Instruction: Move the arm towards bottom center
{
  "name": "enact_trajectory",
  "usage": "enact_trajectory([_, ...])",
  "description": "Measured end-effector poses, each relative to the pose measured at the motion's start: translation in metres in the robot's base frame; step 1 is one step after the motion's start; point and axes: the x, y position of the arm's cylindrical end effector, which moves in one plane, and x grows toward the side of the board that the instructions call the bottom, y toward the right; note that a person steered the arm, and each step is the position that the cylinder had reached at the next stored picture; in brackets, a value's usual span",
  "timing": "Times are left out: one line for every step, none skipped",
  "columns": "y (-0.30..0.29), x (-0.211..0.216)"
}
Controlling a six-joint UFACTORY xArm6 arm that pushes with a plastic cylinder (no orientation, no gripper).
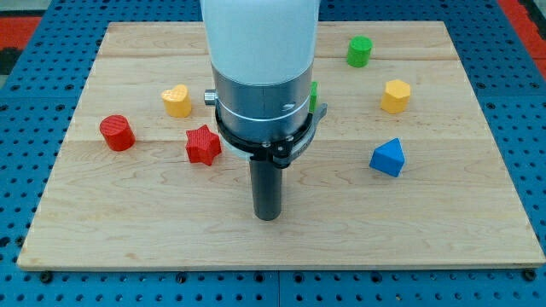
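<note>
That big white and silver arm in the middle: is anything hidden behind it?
Yes. A sliver of a green block peeks out at the arm's right edge; the rest is covered, so its shape cannot be told. Whatever else lies behind the arm on the wooden board is hidden.

My counter (128,230) carries, around the red star (203,144): red cylinder (117,133) at view's left, yellow heart (177,101) above, blue block (388,158), yellow hexagon (396,96), green cylinder (360,51) rightward.
</note>
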Motion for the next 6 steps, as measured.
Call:
enact_trajectory([0.000, 0.000])
enact_trajectory([0.000, 0.029])
enact_trajectory([0.000, 0.044])
enact_trajectory([0.000, 0.042])
enact_trajectory([0.000, 0.039])
enact_trajectory([0.000, 0.039])
